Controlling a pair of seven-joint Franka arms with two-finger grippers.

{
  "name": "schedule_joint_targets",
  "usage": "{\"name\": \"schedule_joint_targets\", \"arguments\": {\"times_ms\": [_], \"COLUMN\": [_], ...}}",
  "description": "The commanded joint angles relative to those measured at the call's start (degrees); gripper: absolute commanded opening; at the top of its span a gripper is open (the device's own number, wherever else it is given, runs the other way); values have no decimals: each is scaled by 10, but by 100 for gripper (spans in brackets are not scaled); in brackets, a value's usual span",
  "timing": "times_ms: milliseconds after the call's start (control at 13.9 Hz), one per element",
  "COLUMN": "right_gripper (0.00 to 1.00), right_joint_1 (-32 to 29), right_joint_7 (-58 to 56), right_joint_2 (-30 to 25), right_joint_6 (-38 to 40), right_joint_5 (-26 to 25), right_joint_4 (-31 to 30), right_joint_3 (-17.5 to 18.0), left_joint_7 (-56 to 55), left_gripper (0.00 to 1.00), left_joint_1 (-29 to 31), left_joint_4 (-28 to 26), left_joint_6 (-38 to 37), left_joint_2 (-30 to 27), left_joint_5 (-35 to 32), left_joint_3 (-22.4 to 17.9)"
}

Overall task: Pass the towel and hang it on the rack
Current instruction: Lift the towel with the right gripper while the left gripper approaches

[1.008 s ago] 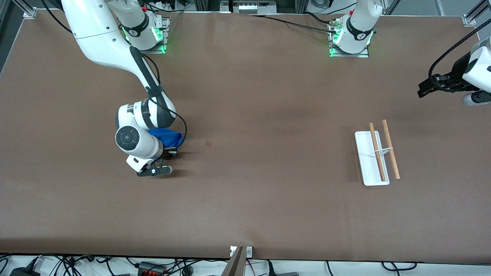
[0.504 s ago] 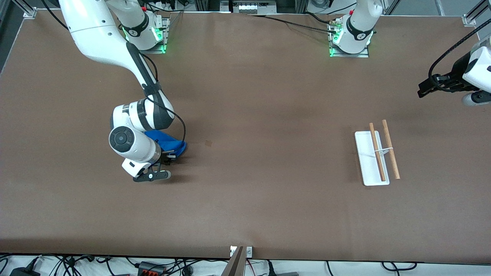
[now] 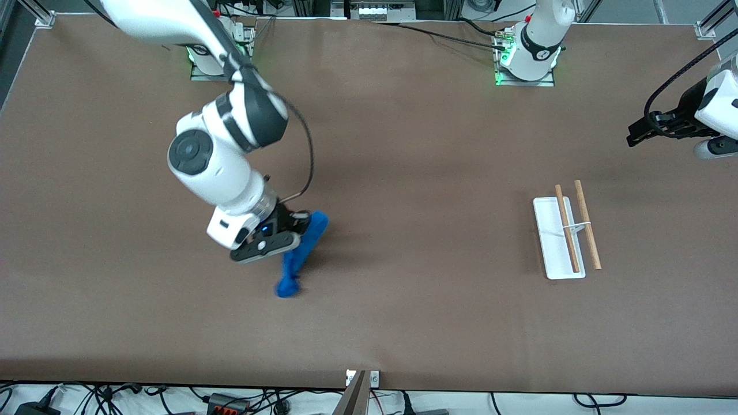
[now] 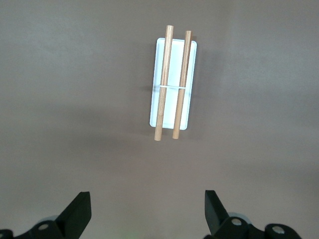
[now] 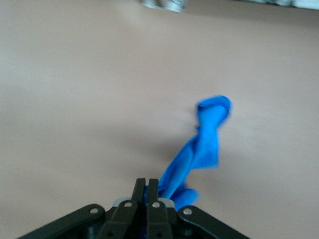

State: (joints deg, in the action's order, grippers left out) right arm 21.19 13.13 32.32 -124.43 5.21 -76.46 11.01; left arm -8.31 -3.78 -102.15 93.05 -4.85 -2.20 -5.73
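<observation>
The towel (image 3: 297, 256) hangs in a twisted strand, pinched at one end by the right gripper (image 3: 283, 231) above the table (image 3: 403, 323), well apart from the rack (image 3: 562, 236) at roughly its 9 o'clock. The transfer should proceed slowly, keeping the strand clear of the surface. The left gripper (image 4: 147, 219), fingers spread wide and empty, waits above the rack.

I see the towel (image 3: 297, 256) as soft, matt blue cloth, bunched and twisted. The rack (image 3: 558, 239) has a smooth white base that looks plastic, with bare light wood rods. The surface (image 3: 403, 323) is matt brown, finely grained.
</observation>
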Motion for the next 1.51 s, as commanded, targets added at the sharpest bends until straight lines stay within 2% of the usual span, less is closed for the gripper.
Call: {"name": "schedule_joint_targets", "arguments": {"times_ms": [0, 72, 288, 504, 648, 792, 936, 1081, 1225, 1441], "right_gripper": [0, 0, 0, 0, 0, 0, 0, 0, 0, 0], "right_joint_1": [4, 17, 46, 87, 113, 125, 127, 130, 134, 150], "right_joint_7": [70, 90, 123, 188, 209, 211, 210, 211, 213, 248], "right_joint_2": [8, 18, 21, 21, 21, 22, 21, 20, 20, 20], "right_joint_6": [6, -5, -76, -145, -167, -170, -171, -171, -171, -199], "right_joint_5": [4, 5, 7, 6, 2, 2, 2, 2, 4, 3], "right_joint_4": [76, 100, 105, 105, 105, 105, 106, 106, 107, 106], "right_joint_3": [61, 67, 70, 70, 68, 67, 68, 69, 70, 69], "left_joint_7": [2, 3, 10, 85, 140, 242, 339, 416, 539, 748], "left_gripper": [100, 100, 100, 100, 100, 100, 100, 100, 100, 100], "left_joint_1": [3, 3, 1, 0, 3, -2, -3, -3, -2, 6], "left_joint_4": [12, 12, 8, 4, 4, -14, -43, -43, -46, -69], "left_joint_6": [-22, -31, -45, -42, -45, -20, 37, 39, 80, 124], "left_joint_2": [2, 1, 0, 2, 20, 48, 77, 111, 134, 189], "left_joint_5": [11, 11, 11, 18, 58, 77, 84, 114, 143, 244], "left_joint_3": [2, 2, 2, 0, -6, -3, 2, 2, 2, 2]}}
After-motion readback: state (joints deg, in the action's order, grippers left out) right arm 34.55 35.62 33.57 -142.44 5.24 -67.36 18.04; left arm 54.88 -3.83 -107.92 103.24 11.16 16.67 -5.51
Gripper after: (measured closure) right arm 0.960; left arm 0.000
